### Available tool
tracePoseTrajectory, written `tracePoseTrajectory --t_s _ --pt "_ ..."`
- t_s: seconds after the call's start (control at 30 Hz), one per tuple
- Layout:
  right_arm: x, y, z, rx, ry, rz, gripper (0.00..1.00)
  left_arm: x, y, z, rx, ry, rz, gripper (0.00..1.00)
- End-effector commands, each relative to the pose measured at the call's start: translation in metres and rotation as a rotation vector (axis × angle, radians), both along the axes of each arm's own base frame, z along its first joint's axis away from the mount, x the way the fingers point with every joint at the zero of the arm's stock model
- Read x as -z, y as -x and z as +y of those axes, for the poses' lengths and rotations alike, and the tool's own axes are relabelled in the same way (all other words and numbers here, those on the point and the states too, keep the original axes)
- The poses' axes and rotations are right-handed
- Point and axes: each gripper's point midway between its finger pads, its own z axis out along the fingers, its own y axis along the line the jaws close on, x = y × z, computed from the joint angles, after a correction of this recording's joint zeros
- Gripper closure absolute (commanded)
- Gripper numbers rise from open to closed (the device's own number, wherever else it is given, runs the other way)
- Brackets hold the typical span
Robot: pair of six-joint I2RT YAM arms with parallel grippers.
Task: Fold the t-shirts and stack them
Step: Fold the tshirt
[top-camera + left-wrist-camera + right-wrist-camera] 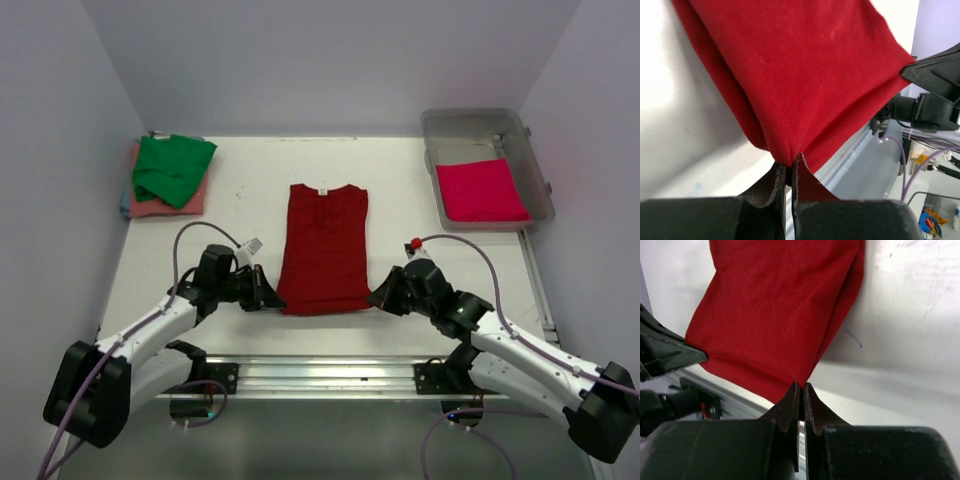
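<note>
- Dark red shirt (pixel 324 248) lies flat in the middle of the table (pixel 240 215), folded to a narrow strip. Its long axis runs straight away from the arms, collar at the far end.
- Left gripper (pixel 268 297) is pinched tight on the near left hem corner.
- Right gripper (pixel 382 297) is pinched tight on the near right corner.
- Both arms are equally near, one at each end of the hem, with the cloth stretching ahead of them. The fold would likely carry the hem toward the collar.
</note>
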Motion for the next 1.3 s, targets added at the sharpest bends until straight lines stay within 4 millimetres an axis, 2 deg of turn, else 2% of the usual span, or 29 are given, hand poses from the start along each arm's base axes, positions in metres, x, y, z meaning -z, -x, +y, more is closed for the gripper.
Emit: tracePoseTrajectory --t_s 0.0,0.03,0.13,0.2,0.23,0.27,0.33,0.37,0.43,0.47,0.53,0.6,0.63,0.67,0.7,0.73,0.77,0.8,0.83,0.87,0.9,0.93,0.97,1.0,1.07,1.1,1.17,1.2,1.27 --pt "-0.016 0.013 -0.010 -0.004 0.058 -0.008 1.00 -0.008 0.027 0.010 -0.035 -0.059 0.105 1.00" --pt "-0.016 0.022 -0.009 -0.023 0.068 0.009 1.00 -0.018 0.029 0.009 -0.036 -0.044 0.079 1.00" --pt "-0.048 0.029 -0.004 -0.050 0.034 -0.030 1.00 -0.042 0.034 0.008 -0.044 -0.031 0.067 1.00" --pt "-0.059 0.031 -0.007 -0.054 0.044 -0.046 1.00 -0.058 0.033 0.009 -0.051 -0.038 0.045 1.00" --pt "-0.073 0.027 -0.006 -0.052 0.033 -0.076 1.00 -0.066 0.030 0.010 -0.055 -0.037 0.017 1.00" --pt "-0.079 0.024 -0.007 -0.048 0.040 -0.095 1.00 -0.077 0.024 0.010 -0.064 -0.039 -0.024 1.00" --pt "-0.090 0.013 -0.008 -0.032 0.069 -0.147 1.00 -0.082 0.014 0.012 -0.071 -0.067 -0.073 1.00" --pt "-0.092 0.009 -0.006 -0.035 0.084 -0.159 1.00 -0.092 0.003 0.011 -0.079 -0.071 -0.121 1.00" --pt "-0.100 -0.006 -0.003 -0.036 0.134 -0.206 1.00 -0.088 -0.014 0.013 -0.085 -0.126 -0.154 1.00" --pt "-0.105 -0.014 -0.001 -0.038 0.153 -0.241 1.00 -0.092 -0.031 0.012 -0.101 -0.149 -0.186 1.00" --pt "-0.112 -0.029 0.005 -0.026 0.196 -0.275 1.00 -0.097 -0.050 0.008 -0.106 -0.159 -0.229 1.00" --pt "-0.119 -0.048 0.004 0.010 0.248 -0.330 1.00 -0.122 -0.077 -0.001 -0.120 -0.129 -0.317 1.00" --pt "-0.125 -0.056 0.006 0.024 0.254 -0.351 1.00 -0.117 -0.090 -0.003 -0.126 -0.146 -0.313 1.00" --pt "-0.118 -0.067 0.006 0.042 0.298 -0.349 1.00 -0.127 -0.104 -0.003 -0.145 -0.145 -0.345 1.00" --pt "-0.119 -0.076 0.008 0.049 0.312 -0.367 1.00 -0.133 -0.117 -0.005 -0.160 -0.133 -0.373 1.00" --pt "-0.122 -0.087 0.004 0.078 0.321 -0.373 1.00 -0.123 -0.130 -0.004 -0.171 -0.148 -0.346 1.00" --pt "-0.109 -0.097 0.005 0.083 0.356 -0.347 1.00 -0.131 -0.140 -0.006 -0.170 -0.138 -0.363 1.00" --pt "-0.110 -0.108 0.004 0.100 0.367 -0.366 1.00 -0.133 -0.151 -0.007 -0.180 -0.136 -0.387 1.00" --pt "-0.104 -0.121 -0.003 0.129 0.384 -0.356 1.00 -0.121 -0.161 -0.008 -0.183 -0.161 -0.361 1.00" --pt "-0.091 -0.131 -0.005 0.140 0.411 -0.331 1.00 -0.126 -0.173 -0.009 -0.191 -0.154 -0.380 1.00" --pt "-0.086 -0.144 -0.010 0.162 0.423 -0.327 1.00 -0.123 -0.180 -0.009 -0.194 -0.156 -0.381 1.00" --pt "-0.087 -0.153 -0.010 0.172 0.433 -0.334 1.00 -0.109 -0.189 -0.008 -0.200 -0.173 -0.352 1.00" --pt "-0.084 -0.160 -0.011 0.181 0.447 -0.333 1.00 -0.111 -0.197 -0.011 -0.198 -0.163 -0.366 1.00" --pt "-0.072 -0.169 -0.012 0.177 0.481 -0.314 1.00 -0.096 -0.204 -0.013 -0.193 -0.176 -0.337 1.00" --pt "-0.071 -0.183 -0.008 0.181 0.489 -0.316 1.00 -0.093 -0.218 -0.013 -0.192 -0.175 -0.339 1.00" --pt "-0.069 -0.191 -0.010 0.191 0.491 -0.316 1.00 -0.080 -0.224 -0.015 -0.186 -0.182 -0.315 1.00" --pt "-0.059 -0.204 -0.008 0.192 0.506 -0.298 1.00 -0.078 -0.236 -0.018 -0.179 -0.162 -0.326 1.00" --pt "-0.057 -0.211 -0.010 0.204 0.507 -0.298 1.00 -0.067 -0.241 -0.019 -0.175 -0.162 -0.308 1.00" --pt "-0.047 -0.221 -0.008 0.210 0.521 -0.284 1.00 -0.068 -0.257 -0.020 -0.181 -0.132 -0.327 1.00"
